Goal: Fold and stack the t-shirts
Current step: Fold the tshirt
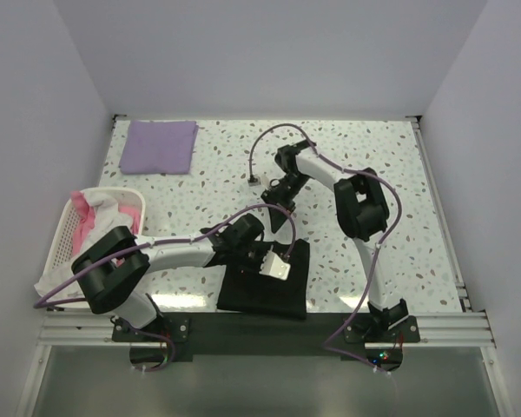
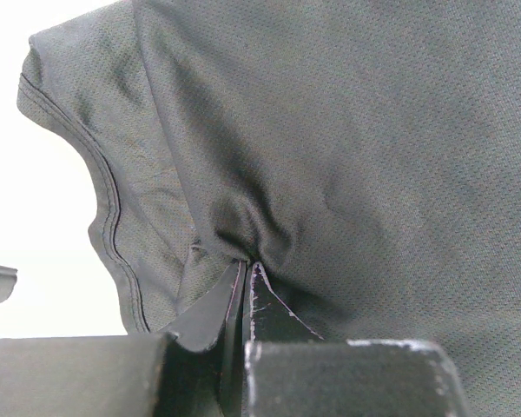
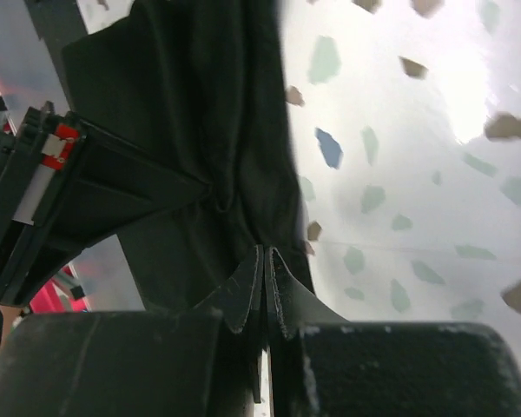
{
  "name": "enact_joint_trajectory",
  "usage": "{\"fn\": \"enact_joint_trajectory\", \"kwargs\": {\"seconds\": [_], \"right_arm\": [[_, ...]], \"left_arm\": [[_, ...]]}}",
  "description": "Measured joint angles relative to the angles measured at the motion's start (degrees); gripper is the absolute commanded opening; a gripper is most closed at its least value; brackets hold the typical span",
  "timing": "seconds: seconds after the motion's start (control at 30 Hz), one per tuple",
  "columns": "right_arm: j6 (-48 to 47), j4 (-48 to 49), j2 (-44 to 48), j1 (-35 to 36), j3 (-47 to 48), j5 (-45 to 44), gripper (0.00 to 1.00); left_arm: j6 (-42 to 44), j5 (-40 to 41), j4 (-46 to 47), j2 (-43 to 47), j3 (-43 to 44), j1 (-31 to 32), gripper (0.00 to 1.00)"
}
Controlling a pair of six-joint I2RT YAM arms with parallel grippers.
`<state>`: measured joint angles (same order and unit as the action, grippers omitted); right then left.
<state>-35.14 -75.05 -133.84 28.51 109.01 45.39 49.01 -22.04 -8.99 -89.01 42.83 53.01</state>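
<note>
As the left hand point(image 2: 246, 265) and the right hand point(image 3: 265, 252) each pinch the black t-shirt point(image 1: 260, 291) tightly, its body lies on the desk point(image 1: 373, 174) nearer the left one.

Tabletop point(image 1: 417, 156): white terrazzo-look, grey/brown flecks. Laundry basket point(image 1: 65, 234): white plastic, slatted, at L edge of table. Aluminium rail point(image 1: 451, 326): along near edge. Walls point(image 1: 269, 52): plain white, rear & both sides.
</note>
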Motion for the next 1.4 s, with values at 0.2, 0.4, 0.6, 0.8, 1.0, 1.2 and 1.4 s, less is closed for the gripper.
{"fn": "enact_joint_trajectory", "kwargs": {"seconds": [0.2, 0.4, 0.6, 0.8, 1.0, 1.2, 1.4], "right_arm": [[-4.1, -0.8, 0.1, 2.4, -4.0, 2.0, 0.00], [-5.2, -1.5, -3.0, 2.8, -4.5, 2.1, 0.00], [-4.6, -3.7, -6.6, 2.6, -4.5, 3.0, 0.00], [-4.6, -3.7, -6.6, 2.6, -4.5, 3.0, 0.00], [-4.6, -3.4, -6.3, 2.5, -2.5, 2.1, 0.00], [-5.7, -2.6, -4.4, 2.3, -0.9, 2.3, 0.00], [-8.1, -2.4, -3.7, 2.4, -1.8, 2.3, 0.00]], "left_arm": [[0.0, 0.0, 0.0, 0.0, 0.0, 0.0, 0.00], [0.0, 0.0, 0.0, 0.0, 0.0, 0.0, 0.00], [0.0, 0.1, 0.0, 0.0, 0.0, 0.1, 0.00], [0.0, 0.1, 0.7, 0.0, -0.5, 0.1, 0.00], [0.0, 0.2, 0.9, 0.2, -0.6, 0.1, 0.00], [0.0, 0.4, 1.0, 0.5, -0.9, 0.1, 0.00], [0.0, 0.4, 1.4, 0.5, -1.2, 0.1, 0.00]]}}
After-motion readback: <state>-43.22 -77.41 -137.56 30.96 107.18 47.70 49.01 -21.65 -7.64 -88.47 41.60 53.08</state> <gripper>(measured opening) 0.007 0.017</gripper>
